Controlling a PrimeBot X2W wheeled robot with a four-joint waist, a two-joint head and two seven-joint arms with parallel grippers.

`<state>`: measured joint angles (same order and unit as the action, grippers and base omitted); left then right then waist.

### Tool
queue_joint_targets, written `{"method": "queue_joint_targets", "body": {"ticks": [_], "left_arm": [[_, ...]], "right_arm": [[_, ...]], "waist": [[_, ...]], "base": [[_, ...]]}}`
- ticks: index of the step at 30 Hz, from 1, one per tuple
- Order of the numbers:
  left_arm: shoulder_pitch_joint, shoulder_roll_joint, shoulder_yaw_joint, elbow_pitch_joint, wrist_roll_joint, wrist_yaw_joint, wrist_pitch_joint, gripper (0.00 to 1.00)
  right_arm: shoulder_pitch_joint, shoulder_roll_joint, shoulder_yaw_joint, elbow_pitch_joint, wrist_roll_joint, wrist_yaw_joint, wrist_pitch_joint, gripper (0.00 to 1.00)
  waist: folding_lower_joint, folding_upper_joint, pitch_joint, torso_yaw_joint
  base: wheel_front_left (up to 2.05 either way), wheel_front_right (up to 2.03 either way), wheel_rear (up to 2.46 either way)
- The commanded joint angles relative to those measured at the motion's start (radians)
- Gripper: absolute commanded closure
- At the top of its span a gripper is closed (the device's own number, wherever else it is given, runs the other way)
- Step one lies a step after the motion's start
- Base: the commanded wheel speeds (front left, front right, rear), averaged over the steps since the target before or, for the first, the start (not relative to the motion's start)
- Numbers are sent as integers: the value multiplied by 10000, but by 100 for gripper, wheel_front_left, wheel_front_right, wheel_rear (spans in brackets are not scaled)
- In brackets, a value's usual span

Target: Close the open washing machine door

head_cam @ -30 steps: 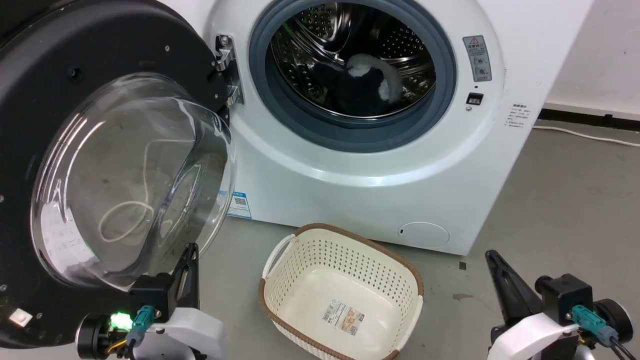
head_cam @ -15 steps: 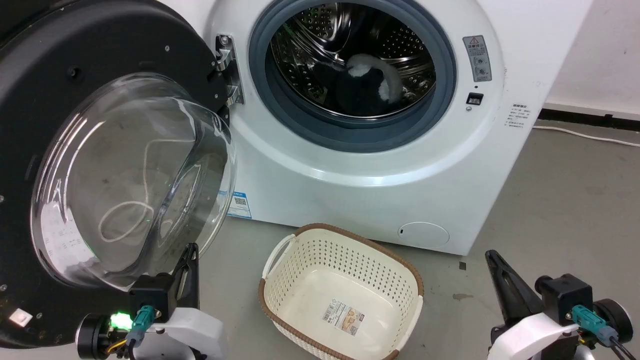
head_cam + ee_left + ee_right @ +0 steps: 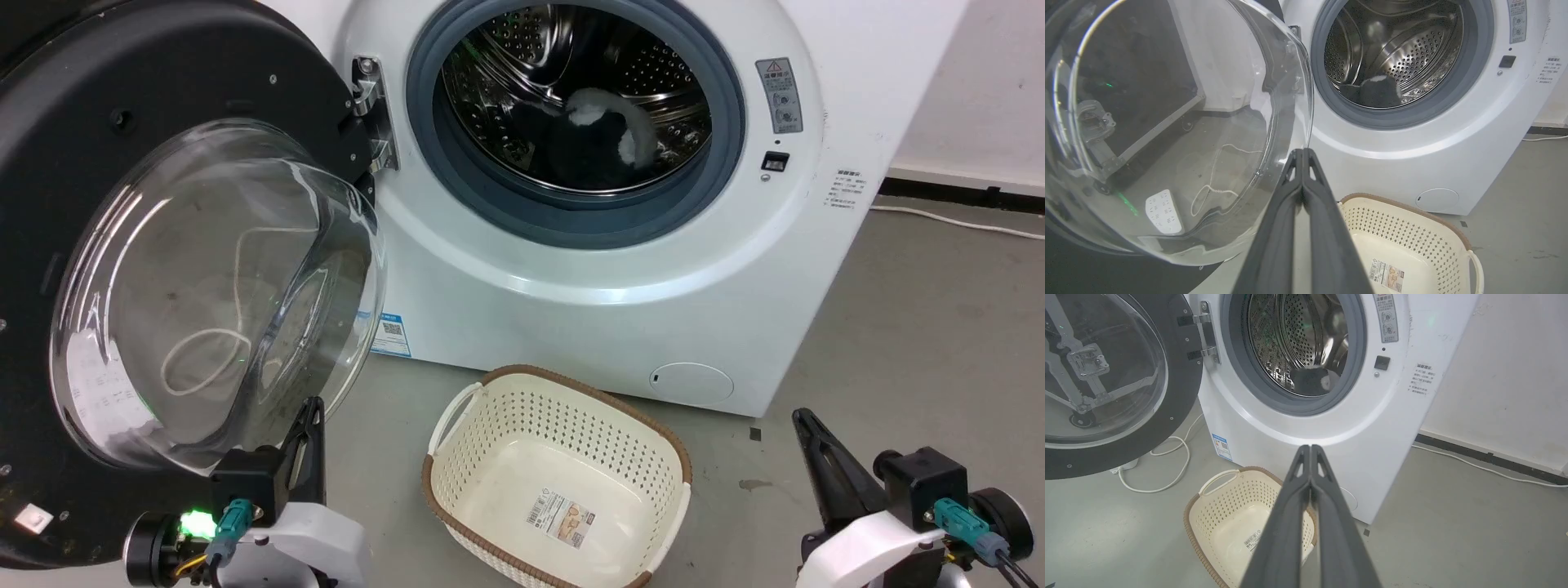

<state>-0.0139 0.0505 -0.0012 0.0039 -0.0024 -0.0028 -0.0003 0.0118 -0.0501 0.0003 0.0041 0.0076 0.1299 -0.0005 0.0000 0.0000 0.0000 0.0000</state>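
**A:** Door, as found?

**B:** The washing machine door (image 3: pixel 163 73) stood swung wide open, left of the washing machine (image 3: pixel 588 310), hung on its hinge (image 3: pixel 369 98) beside the grey gasket (image 3: pixel 588 222). Wide glossy black rim, with a bulging clear glass bowl facing the robot.

**A:** Grippers?

**B:** Left gripper (image 3: pixel 313 407) was clenched, fingers pressed together, nothing in them. Its tip sat just under the bowl's lower edge; contact could not be told. Right gripper (image 3: pixel 804 418) was likewise clenched and empty, low over the floor (image 3: pixel 898 327), well apart from the door.

**A:** Anything unclear?

**B:** The head view cut off the door's left and top edges. A white cable (image 3: pixel 1187 456) and a power strip (image 3: pixel 1163 212) showed warped through the glass. Something dark with a pale patch lay in the drum (image 3: pixel 584 139), not identifiable. The cream basket (image 3: pixel 571 377) sat before the machine, its near edge cut off.
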Motion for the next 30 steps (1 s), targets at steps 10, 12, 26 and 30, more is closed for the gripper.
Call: {"method": "queue_joint_targets", "body": {"ticks": [10,12,26,30], "left_arm": [[139,-3,12,-39,24,28,3,100],[139,-3,12,-39,24,28,3,100],[-6,0,-90,115,-186,8,-143,0],[-23,0,-160,236,-334,13,-272,0]], "right_arm": [[-118,-1,-3,-41,-76,8,5,100],[-118,-1,-3,-41,-76,8,5,100],[67,0,55,102,215,0,-148,0],[122,0,75,180,399,1,-273,0]], "waist": [[0,0,0,0],[0,0,0,0],[0,0,4,4],[0,0,1,6]], "base": [[0,0,0],[0,0,0],[0,0,0],[0,0,0]]}}
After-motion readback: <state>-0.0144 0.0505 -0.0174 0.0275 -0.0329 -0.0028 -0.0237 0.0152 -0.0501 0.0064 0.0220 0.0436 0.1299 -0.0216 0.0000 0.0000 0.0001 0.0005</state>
